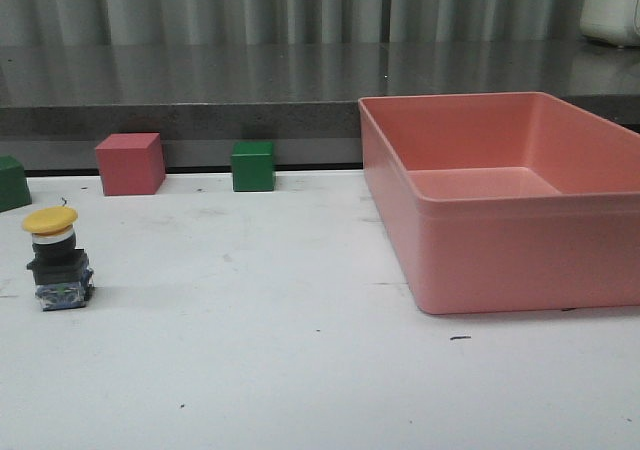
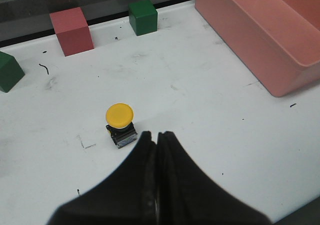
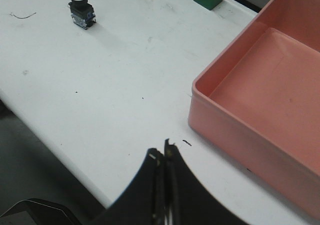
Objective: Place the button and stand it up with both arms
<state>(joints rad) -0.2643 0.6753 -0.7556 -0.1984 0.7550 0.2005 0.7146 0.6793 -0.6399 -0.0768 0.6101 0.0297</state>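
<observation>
The button (image 1: 57,258) stands upright on the white table (image 1: 300,370), at its left side in the front view, yellow cap up and blocky base down. It touches nothing else. The marks on its base are too small to read in any view.

Neither arm shows in the front view. The left hand (image 2: 157,137) appears only in its wrist view, fingers pressed together with nothing between them, tips high above the table and well clear of the button. The right hand (image 3: 162,155) is likewise together and holds nothing; it hangs near the table's near edge, well apart from the button (image 3: 80,5), with the pink bin (image 3: 260,105) close by.

The bin's right side is cut off in the front view, and its near wall hides part of its floor. Along the table's back edge sit a red cube (image 1: 130,164) and a green cube (image 1: 252,166); a second green cube (image 1: 12,183) is cut by the left frame edge.
</observation>
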